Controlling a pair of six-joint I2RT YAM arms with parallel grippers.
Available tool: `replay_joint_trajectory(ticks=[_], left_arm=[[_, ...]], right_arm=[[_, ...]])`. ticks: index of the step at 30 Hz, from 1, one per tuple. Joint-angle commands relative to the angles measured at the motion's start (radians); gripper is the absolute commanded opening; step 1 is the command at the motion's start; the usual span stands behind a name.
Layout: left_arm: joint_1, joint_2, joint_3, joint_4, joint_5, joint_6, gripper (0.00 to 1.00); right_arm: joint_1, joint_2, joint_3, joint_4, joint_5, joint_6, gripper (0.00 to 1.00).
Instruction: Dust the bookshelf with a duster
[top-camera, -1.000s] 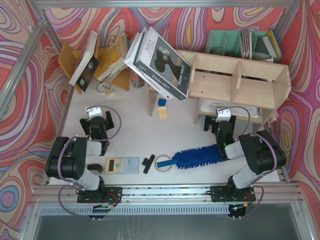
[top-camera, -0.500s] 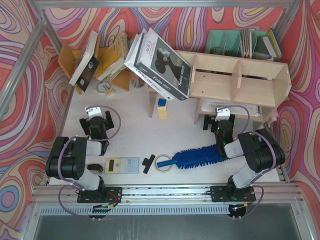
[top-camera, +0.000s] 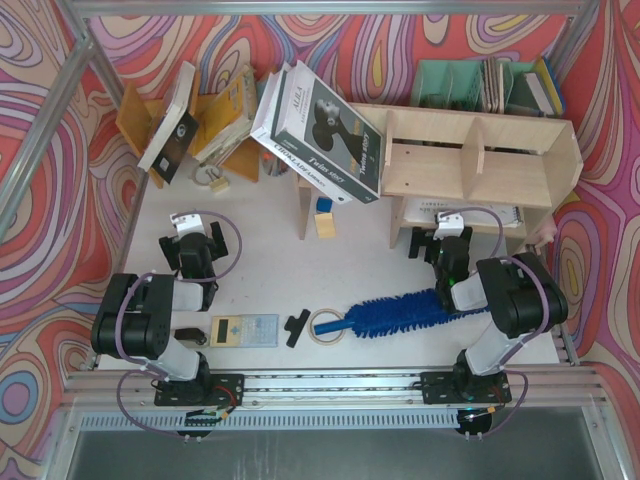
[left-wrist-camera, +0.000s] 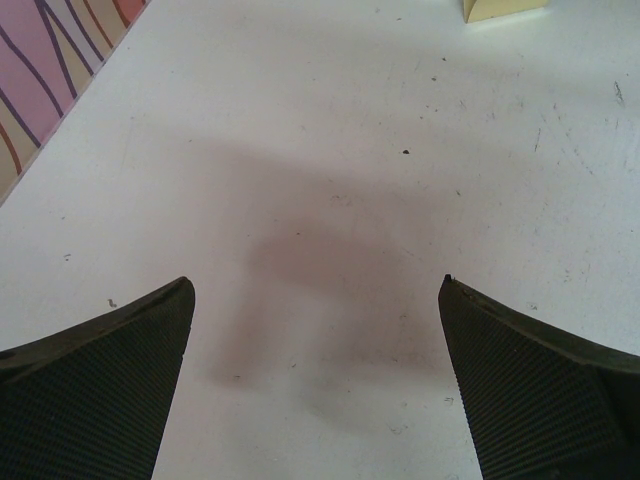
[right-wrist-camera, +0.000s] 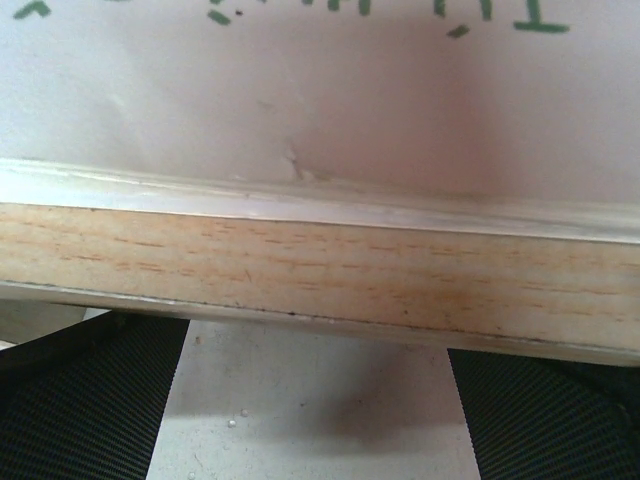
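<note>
white tabletop (top-camera: 270, 270) under me, swirling red, pink and orange walls all around. i count one duster (top-camera: 395, 312) and one bookshelf (top-camera: 480, 165).

the duster is a long, bright blue, fluffy brush lying flat on the table at a slant in front of my right arm. its plain blue handle lies over a single ring of tape (top-camera: 327, 324), and its bushy end runs under my right forearm. neither of my grippers touches it.

the bookshelf is pale bare plywood with upright dividers on its top tier and a lower tier beneath, standing at the back right of the table. one large black-and-white book (top-camera: 320, 130) lies tilted over its left end. a sheet with green marks (right-wrist-camera: 320, 90) lies on the lower tier.

my right gripper (right-wrist-camera: 318, 340) has its jaws spread wide with nothing between them, right up against the wooden front edge of that lower tier. my left gripper (left-wrist-camera: 315, 285) is also spread wide and holds nothing, low over bare table on the left, well apart from the duster.

two small blocks, one blue (top-camera: 323, 204) and one yellow (top-camera: 325, 224), sit under the shelf's left end.
</note>
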Motion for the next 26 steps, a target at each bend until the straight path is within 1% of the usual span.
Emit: replay_joint_trajectory(ticks=[1, 26], left_arm=[[0.008, -0.004, 0.01, -0.005, 0.01, -0.014, 0.98], [0.012, -0.003, 0.012, -0.008, 0.018, -0.02, 0.98]], right_arm=[[-0.007, 0.017, 0.017, 0.076, -0.043, 0.002, 0.97], [-0.007, 0.014, 0.016, 0.07, -0.042, 0.002, 0.97]])
